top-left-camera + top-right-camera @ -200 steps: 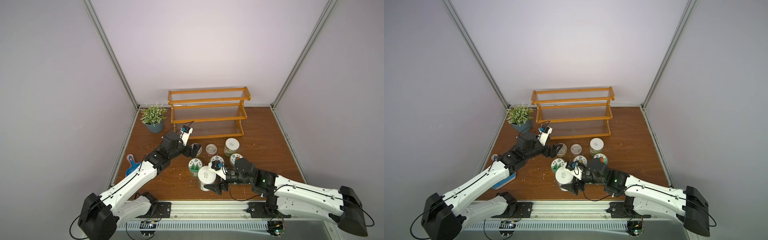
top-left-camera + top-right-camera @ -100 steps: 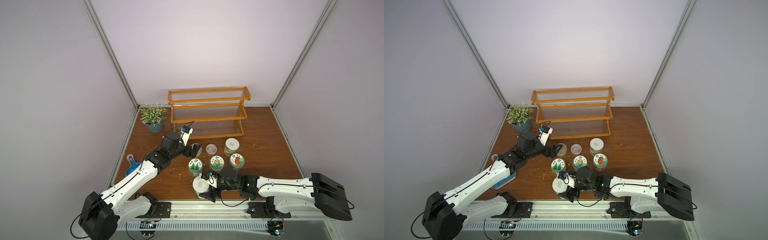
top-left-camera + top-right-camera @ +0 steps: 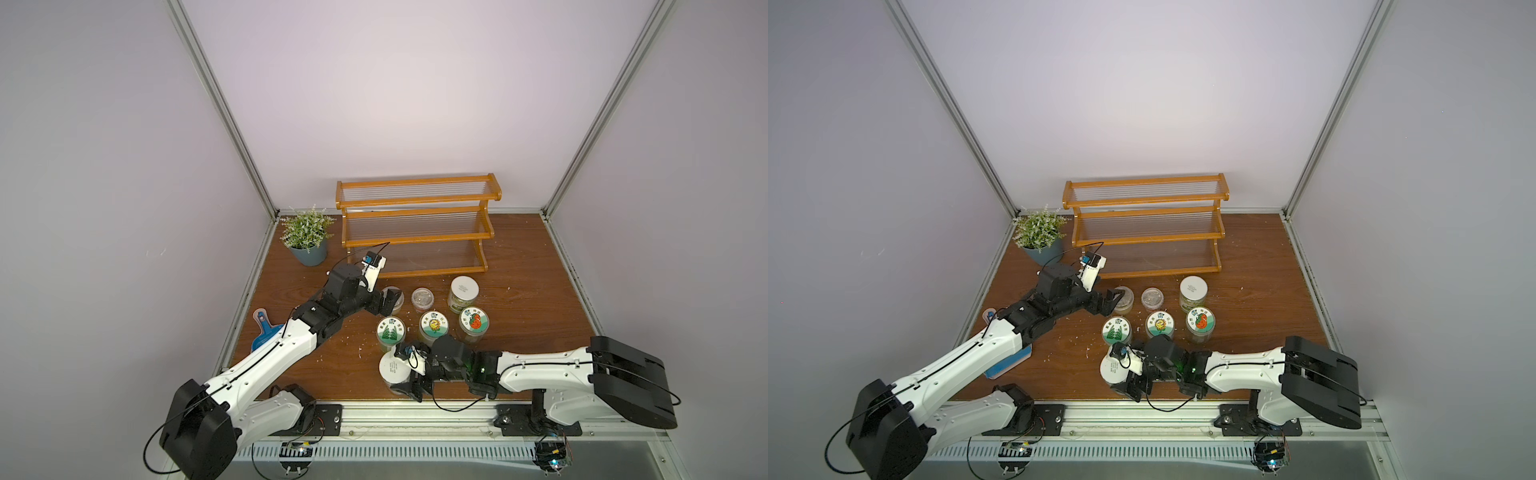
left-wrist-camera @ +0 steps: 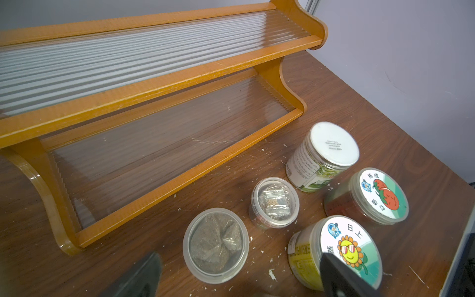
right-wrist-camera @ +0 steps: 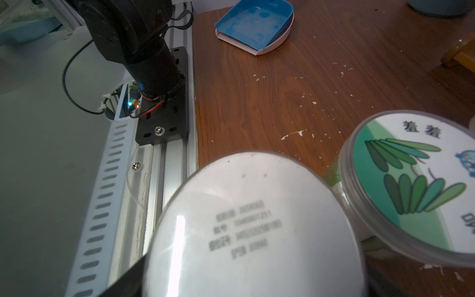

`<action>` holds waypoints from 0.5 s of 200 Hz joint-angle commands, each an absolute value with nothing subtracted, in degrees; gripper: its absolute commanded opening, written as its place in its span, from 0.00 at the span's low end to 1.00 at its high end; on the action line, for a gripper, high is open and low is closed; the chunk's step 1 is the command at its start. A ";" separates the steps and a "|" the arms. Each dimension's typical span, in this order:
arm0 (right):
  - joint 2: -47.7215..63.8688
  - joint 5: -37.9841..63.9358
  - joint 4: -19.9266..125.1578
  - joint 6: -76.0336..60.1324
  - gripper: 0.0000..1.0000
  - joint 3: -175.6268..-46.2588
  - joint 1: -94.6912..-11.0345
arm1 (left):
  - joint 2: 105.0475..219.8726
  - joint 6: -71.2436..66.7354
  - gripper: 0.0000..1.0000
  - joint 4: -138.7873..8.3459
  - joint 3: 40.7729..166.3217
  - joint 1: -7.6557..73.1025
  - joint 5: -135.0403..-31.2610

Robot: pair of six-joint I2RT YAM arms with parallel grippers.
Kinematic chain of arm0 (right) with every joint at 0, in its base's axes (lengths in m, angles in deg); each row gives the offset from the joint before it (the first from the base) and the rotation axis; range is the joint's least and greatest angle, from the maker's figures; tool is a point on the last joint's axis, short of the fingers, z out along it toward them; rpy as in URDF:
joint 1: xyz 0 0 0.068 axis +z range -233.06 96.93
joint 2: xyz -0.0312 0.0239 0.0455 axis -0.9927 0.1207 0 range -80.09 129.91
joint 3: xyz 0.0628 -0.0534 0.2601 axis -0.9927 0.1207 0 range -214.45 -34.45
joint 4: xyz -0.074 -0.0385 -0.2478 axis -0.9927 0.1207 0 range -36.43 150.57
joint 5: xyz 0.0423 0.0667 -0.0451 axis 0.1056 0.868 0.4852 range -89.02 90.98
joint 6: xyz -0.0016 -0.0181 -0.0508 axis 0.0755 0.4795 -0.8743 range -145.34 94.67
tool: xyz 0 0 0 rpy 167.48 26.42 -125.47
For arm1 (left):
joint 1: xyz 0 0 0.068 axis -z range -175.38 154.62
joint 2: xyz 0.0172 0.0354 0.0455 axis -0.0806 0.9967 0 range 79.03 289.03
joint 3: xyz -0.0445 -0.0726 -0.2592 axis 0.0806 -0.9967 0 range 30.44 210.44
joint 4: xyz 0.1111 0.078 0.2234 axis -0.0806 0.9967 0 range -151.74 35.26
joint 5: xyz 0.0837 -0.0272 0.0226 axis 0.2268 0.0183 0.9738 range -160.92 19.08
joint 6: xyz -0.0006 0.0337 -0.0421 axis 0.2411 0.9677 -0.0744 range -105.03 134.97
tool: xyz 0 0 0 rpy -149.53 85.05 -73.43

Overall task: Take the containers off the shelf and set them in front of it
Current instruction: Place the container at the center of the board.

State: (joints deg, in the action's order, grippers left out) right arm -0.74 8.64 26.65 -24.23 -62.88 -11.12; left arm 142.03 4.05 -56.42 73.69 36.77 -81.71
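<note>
All three tiers of the shelf (image 3: 415,224) stand bare in both top views, so the lifting-off looks finished; what seems left is setting down the last container and letting go. Six already stand on the tabletop (image 3: 519,299) just in front of the shelf, at the centre of the frame, in two rows. The back row holds a wide tapered cup (image 4: 216,244), a smaller tapered cup (image 4: 273,203) and a tall labelled jar (image 3: 463,293). The front row holds the leaf-lid jar (image 3: 390,330), the sunflower-lid jar (image 3: 433,328) and the tomato-lid jar (image 3: 473,323). The seventh, the near jar (image 3: 394,368), is at lower centre, close to the tabletop's front edge and just beside the leaf-lid jar. The right gripper (image 3: 407,380) has its jaws closed round it; whether its base rests on the wood I cannot tell. The left gripper (image 3: 388,300) has its jaws spread wide and empty, held well above the wide tapered cup. The shelf is glossy orange-brown wood with curved end pieces and clear ribbed panels. The cups are translucent plastic with grainy contents and small packets inside. The jars are clear cylinders with flat round lids, plain white with small print or bright cartoon stickers. The tabletop is dark wood-grain, flecked with white crumbs.
</note>
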 commanded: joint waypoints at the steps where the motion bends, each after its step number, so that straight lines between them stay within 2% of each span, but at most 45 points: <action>1: 0.75 5.97 25.50 -25.50 0.92 -64.30 -10.90 | 142.22 4.59 1.00 -55.14 75.40 35.91 -80.77; 35: 0.80 4.90 27.07 -25.69 0.99 -64.62 -10.91 | 142.39 4.69 1.00 -55.06 75.41 35.86 -80.59; 100: -3.08 6.30 31.81 -25.05 0.99 -65.96 -10.90 | 142.40 4.77 0.99 -55.06 75.37 35.75 -80.68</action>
